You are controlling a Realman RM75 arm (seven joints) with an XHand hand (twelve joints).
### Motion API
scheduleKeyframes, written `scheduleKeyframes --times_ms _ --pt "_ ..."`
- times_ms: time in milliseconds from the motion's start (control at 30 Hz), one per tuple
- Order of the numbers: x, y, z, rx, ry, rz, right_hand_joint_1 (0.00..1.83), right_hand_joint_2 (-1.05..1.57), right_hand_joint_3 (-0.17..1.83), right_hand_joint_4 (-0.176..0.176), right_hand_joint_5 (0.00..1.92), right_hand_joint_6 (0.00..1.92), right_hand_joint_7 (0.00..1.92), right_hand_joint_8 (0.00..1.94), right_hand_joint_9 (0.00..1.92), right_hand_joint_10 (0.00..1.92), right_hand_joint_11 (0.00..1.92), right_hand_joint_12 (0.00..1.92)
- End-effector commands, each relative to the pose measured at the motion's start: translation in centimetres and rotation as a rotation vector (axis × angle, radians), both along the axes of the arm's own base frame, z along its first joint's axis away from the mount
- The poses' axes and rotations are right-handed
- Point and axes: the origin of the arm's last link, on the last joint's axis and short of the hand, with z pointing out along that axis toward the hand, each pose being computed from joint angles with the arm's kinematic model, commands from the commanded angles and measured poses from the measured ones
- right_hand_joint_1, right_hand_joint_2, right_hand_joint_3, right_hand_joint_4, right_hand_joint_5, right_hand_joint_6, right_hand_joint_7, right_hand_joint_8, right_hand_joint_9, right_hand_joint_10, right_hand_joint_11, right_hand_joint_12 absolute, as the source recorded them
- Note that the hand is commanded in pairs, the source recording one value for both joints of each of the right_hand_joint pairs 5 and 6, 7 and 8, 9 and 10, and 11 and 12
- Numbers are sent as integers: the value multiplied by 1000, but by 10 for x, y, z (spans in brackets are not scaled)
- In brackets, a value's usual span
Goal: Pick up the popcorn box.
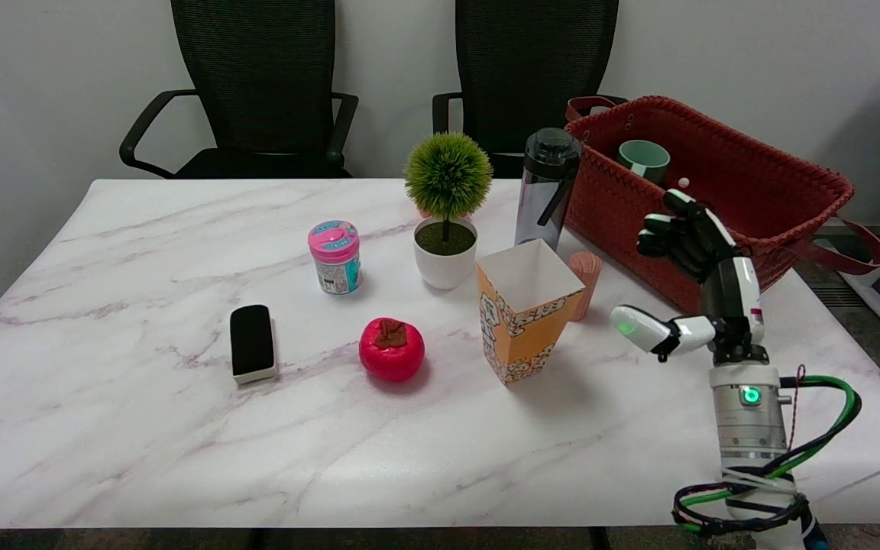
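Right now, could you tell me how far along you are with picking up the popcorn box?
Done: the right hand is raised over the table, right of the popcorn box. In hand: nothing; its fingers are apart, and a gap separates it from the box. Left: close that gap, grip the box, which stands upright, and lift it.

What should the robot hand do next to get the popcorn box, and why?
Probably slide the right hand toward the picture's left, to the popcorn box. The hand is open and holds nothing, with a gap of bare table between them. The box stands upright, its near side clear, so a sideways approach looks simplest.
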Motion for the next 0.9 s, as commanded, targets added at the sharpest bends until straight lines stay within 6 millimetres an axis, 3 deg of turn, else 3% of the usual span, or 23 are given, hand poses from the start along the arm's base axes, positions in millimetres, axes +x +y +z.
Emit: scheduleKeyframes --times_ms 33,167,300,500,767,900 --pt "-24 55 -45 -163 57 -175 1006 -284 904 0 363 363 621 621 687 687 671 671" --pt "-28 57 -54 -139 39 -189 988 -327 920 0 344 344 611 611 684 684 635 635" --pt "-30 49 -59 -97 45 -201 975 -340 895 0 266 266 582 582 564 564 434 434" --pt "-29 32 -53 -63 82 -189 965 -348 831 0 163 163 490 490 415 415 353 353" --pt "-28 13 -62 18 116 -203 962 -334 731 0 22 22 87 87 258 258 322 322" --pt "-31 14 -67 24 103 -221 960 -331 691 0 0 0 38 38 220 220 281 281"
